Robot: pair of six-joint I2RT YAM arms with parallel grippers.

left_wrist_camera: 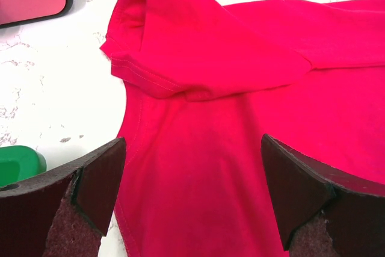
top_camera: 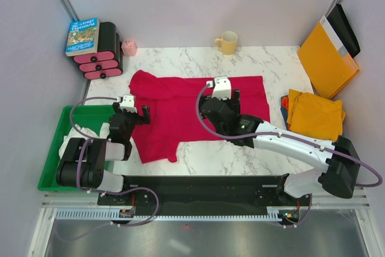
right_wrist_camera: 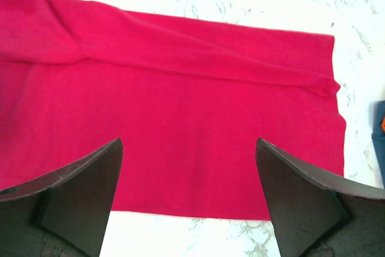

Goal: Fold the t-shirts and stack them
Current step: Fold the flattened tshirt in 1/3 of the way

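A crimson red t-shirt (top_camera: 180,109) lies spread across the marble table, its left sleeve (left_wrist_camera: 180,46) folded over the body. My left gripper (top_camera: 131,112) hovers open over the shirt's left side (left_wrist_camera: 198,148), nothing between its fingers (left_wrist_camera: 99,176). My right gripper (top_camera: 221,95) is open above the shirt's lower half (right_wrist_camera: 192,106), close to the near edge and the hem at the right. At the right lies a folded mustard-yellow t-shirt (top_camera: 316,114), with blue and orange-red cloth (top_camera: 284,103) showing under its left edge. White cloth (top_camera: 90,133) lies in the green tray.
A green tray (top_camera: 54,148) sits at the left table edge. A black and pink rack (top_camera: 101,58) with a book (top_camera: 82,35) stands back left, next to a small pink object (top_camera: 129,47). A yellow mug (top_camera: 227,43) stands at the back. An orange-yellow envelope (top_camera: 328,58) leans back right.
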